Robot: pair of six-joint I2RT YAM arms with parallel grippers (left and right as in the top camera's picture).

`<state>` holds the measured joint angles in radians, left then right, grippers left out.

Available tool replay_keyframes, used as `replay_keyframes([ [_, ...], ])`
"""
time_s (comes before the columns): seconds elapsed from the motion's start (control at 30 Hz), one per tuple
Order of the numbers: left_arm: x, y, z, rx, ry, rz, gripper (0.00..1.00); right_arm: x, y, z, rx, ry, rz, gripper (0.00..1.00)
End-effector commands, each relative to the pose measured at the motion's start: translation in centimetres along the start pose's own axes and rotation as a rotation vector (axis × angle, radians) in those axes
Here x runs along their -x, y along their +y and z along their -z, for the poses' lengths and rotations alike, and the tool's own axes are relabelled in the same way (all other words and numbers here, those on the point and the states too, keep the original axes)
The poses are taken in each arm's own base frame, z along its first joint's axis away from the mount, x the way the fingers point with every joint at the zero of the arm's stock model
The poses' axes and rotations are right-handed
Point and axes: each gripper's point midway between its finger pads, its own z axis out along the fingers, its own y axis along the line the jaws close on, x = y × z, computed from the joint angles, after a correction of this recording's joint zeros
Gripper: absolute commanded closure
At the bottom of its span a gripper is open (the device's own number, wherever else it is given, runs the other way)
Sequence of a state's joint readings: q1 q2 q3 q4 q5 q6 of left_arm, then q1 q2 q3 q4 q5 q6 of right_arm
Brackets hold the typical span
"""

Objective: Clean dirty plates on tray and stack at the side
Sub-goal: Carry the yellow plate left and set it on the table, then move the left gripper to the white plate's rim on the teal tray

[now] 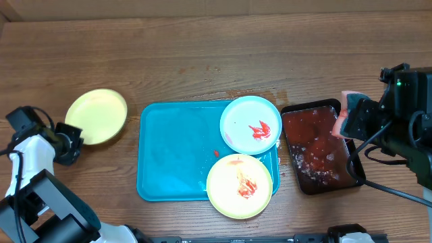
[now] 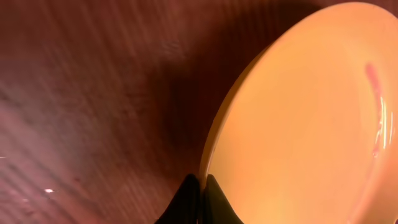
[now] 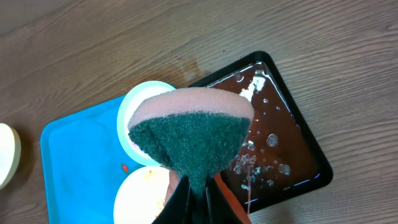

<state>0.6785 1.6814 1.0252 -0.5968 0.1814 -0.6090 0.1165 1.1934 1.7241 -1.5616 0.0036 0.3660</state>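
Showing green face wrist-side only: sponge (image 3: pixel 186 140)

The turquoise tray (image 1: pixel 175 158) lies flat in the middle of the frame, rectangular with rounded corners, its floor bare but for a small red spot near its middle. The light blue plate (image 1: pixel 250 125) sits over the tray's upper right corner with a red smear at its centre, and the smeared yellow-green plate (image 1: pixel 239 186) overhangs the lower right corner just below it. The other yellow-green plate (image 1: pixel 97 116) lies off the tray at the left of the frame, nearly clean.
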Motion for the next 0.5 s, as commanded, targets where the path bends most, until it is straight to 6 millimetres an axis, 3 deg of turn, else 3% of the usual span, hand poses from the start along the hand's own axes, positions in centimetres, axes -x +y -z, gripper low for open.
replay_keyframes([
  [0.0, 0.95, 1.19, 0.58, 0.066, -0.064, 0.001, 0.95, 0.2, 0.07, 0.29, 0.009, -0.013, -0.009, 0.96],
  [0.17, 0.95, 1.47, 0.6, 0.082, -0.065, -0.027, 0.95, 0.16, 0.04, 0.29, 0.008, -0.011, -0.008, 0.96],
  [0.3, 0.69, 1.64, 0.6, 0.089, -0.054, -0.032, 0.82, 0.17, 0.05, 0.29, 0.008, -0.011, -0.008, 0.96],
  [0.47, 0.29, 1.74, 0.6, 0.091, -0.037, -0.034, 0.77, 0.18, 0.05, 0.29, 0.009, -0.012, -0.004, 0.96],
])
